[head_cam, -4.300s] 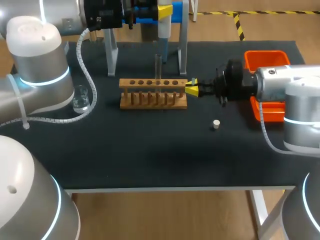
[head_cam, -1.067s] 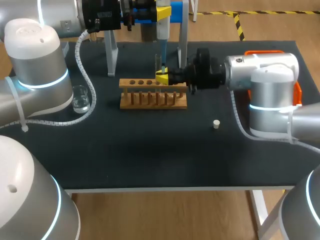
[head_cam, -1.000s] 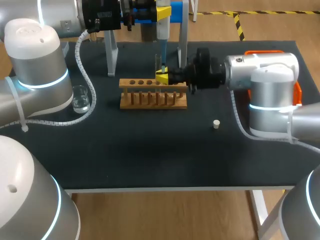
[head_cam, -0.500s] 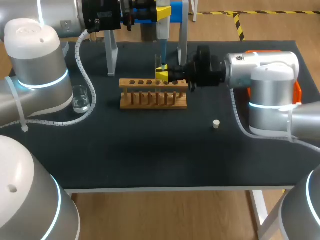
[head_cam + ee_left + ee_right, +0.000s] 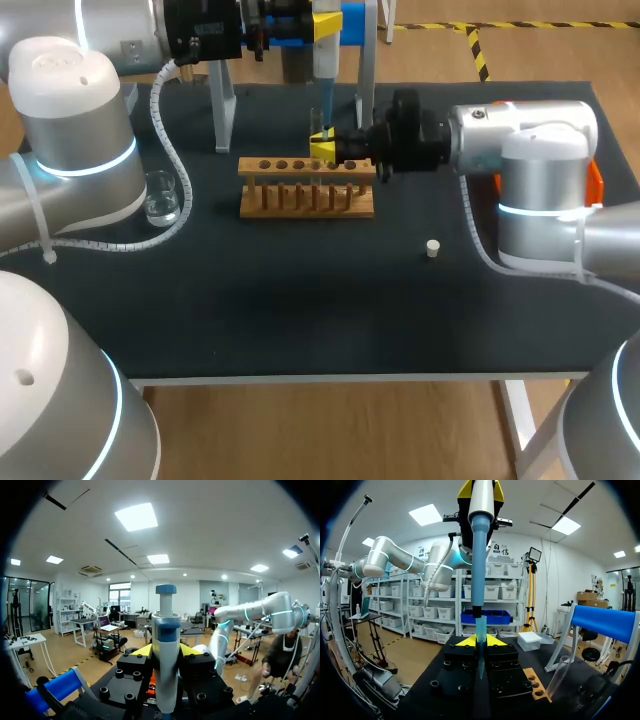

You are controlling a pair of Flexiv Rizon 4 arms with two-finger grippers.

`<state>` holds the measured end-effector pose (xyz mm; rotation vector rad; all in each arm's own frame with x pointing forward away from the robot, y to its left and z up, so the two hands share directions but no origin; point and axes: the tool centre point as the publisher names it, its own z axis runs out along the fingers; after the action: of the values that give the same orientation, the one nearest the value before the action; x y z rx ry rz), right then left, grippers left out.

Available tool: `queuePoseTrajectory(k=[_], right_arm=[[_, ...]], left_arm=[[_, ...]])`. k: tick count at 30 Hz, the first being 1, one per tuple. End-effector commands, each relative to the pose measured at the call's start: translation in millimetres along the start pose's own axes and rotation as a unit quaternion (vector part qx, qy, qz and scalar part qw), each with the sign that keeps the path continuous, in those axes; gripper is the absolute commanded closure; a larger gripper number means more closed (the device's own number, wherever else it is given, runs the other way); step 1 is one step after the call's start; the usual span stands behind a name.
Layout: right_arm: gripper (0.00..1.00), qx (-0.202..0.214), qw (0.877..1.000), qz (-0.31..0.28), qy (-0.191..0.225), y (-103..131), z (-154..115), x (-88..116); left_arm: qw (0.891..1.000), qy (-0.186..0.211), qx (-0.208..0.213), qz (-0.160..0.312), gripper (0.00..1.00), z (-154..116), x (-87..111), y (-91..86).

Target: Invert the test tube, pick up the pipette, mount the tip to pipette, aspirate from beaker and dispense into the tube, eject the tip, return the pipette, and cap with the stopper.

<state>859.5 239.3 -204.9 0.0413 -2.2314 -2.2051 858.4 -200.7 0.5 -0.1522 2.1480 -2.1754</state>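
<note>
The left hand (image 5: pixel 166 655) clamps the pipette (image 5: pixel 165 625) above the rack (image 5: pixel 305 200). The right hand (image 5: pixel 325 148) grips the tip (image 5: pixel 480 629) just under its nozzle.

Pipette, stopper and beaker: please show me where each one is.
pipette (image 5: pixel 480 555), right wrist view, on its blue shaft.
stopper (image 5: pixel 432 247), head view, on its top.
beaker (image 5: pixel 162 196), head view, on its glass wall.

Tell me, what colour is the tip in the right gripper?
Light blue. The tip shows best in the right wrist view, held in the right gripper.
</note>
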Motion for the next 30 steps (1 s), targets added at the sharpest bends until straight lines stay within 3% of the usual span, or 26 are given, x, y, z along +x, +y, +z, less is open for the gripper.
queuePoseTrajectory(k=[1, 30], right_arm=[[1.00, 0.000, 1.000, -0.001, -0.001, 2.5, -1.0, 0.1], [1.00, -0.005, 1.000, -0.008, 0.000, 9.9, -9.8, 6.5]], left_arm=[[1.000, -0.001, 0.002, 0.000, 1.00, 0.6, 0.6, 1.2], [1.000, -0.001, 0.002, 0.000, 1.00, 0.6, 0.6, 1.2]])
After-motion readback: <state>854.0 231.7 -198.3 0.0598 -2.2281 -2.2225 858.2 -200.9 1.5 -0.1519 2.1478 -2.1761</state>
